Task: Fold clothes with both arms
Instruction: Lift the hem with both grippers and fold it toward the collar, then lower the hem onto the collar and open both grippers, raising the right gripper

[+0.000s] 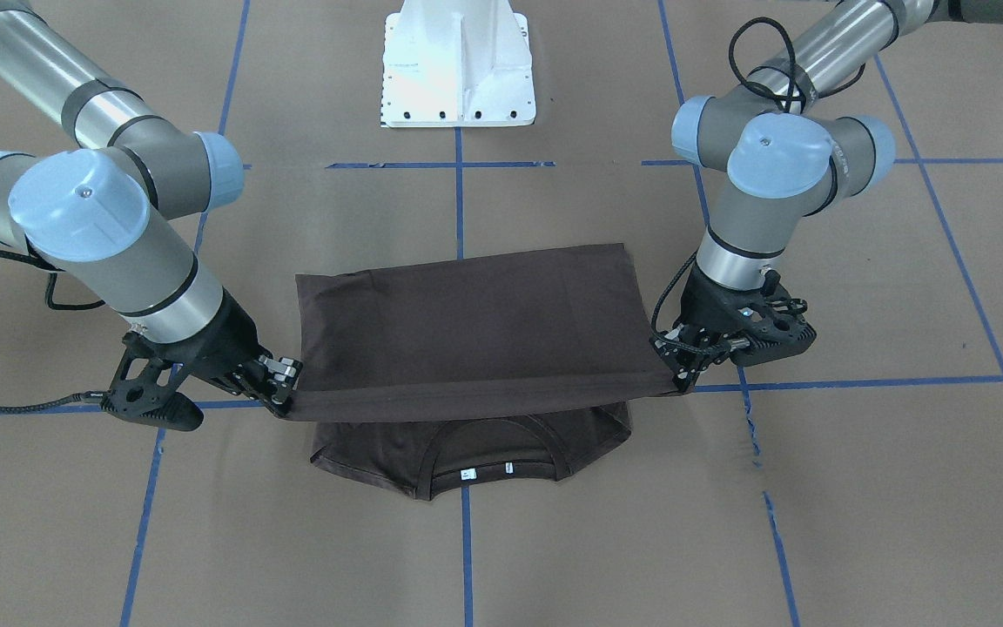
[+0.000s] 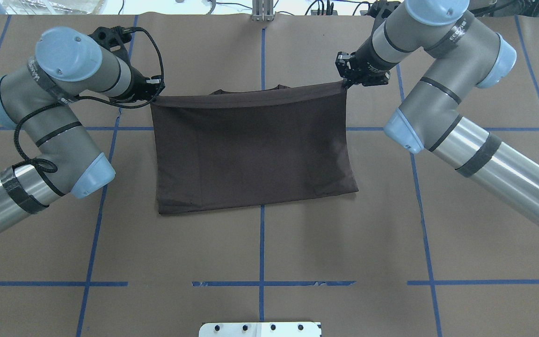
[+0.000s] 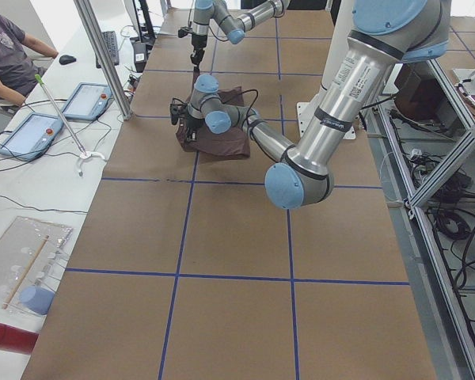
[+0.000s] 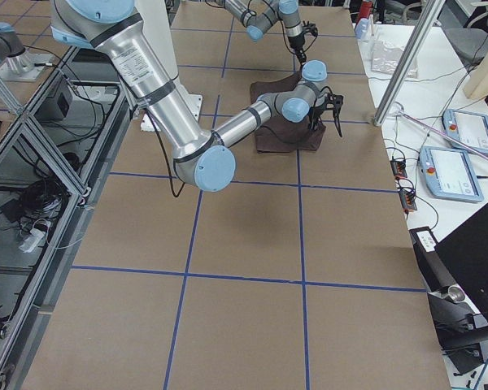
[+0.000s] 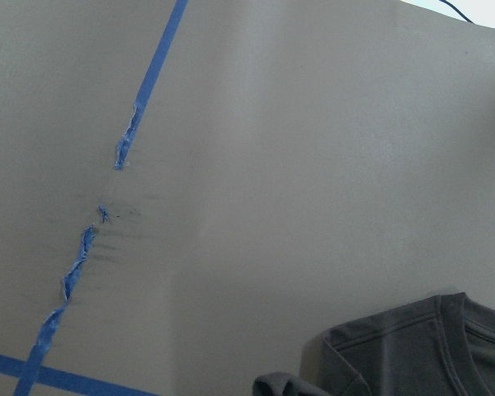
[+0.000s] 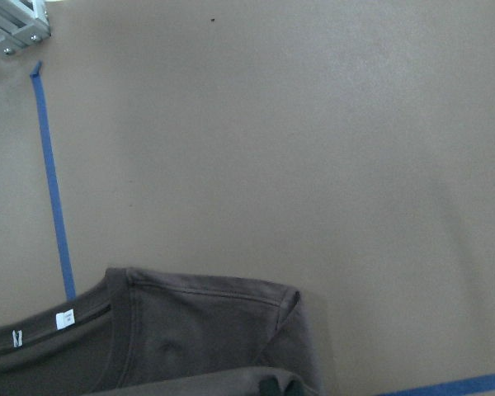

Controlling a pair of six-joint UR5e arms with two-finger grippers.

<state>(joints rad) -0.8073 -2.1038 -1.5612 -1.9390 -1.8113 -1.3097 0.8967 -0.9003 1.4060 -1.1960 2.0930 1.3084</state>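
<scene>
Left fingers (image 1: 682,379) and right fingers (image 1: 280,383) are each pinched on a hem corner of the T-shirt (image 1: 475,322); the hem is held taut crosswise, just robot-side of the collar (image 1: 488,466), which lies flat on the table (image 1: 858,505), equally near both arms

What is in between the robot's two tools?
The brown T-shirt. Its edge stretches tight from the left tool to the right tool, and each tool pinches one corner. The front-facing view shows this best.

passable: table (image 2: 321,248) between T-shirt (image 2: 251,154) and pedestal (image 2: 260,329) | in the way: left arm (image 2: 54,135), right arm (image 2: 438,117) flanking it
</scene>
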